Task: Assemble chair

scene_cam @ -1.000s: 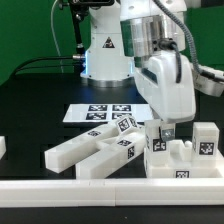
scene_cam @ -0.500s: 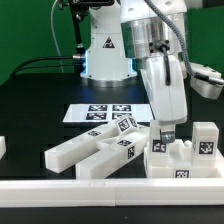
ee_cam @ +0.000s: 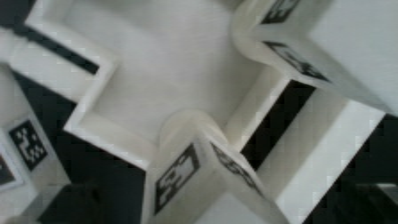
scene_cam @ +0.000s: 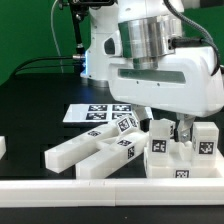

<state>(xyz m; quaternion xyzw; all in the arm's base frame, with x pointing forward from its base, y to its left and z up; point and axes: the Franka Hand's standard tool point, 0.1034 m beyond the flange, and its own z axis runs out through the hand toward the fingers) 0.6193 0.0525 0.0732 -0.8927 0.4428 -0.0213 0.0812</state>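
Two long white chair bars [scene_cam: 75,150] lie side by side on the black counter [scene_cam: 30,110]. Each carries a marker tag, and their long axes run from the exterior view's lower left up toward its right. Right of them stands a cluster of white tagged blocks [scene_cam: 165,160]. The claw [scene_cam: 185,128] hangs low over this cluster; whether it is wide or narrow I cannot tell.

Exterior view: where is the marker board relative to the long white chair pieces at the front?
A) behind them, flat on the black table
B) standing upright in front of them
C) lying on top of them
A: the marker board lies flat on the black table, behind the long white pieces.
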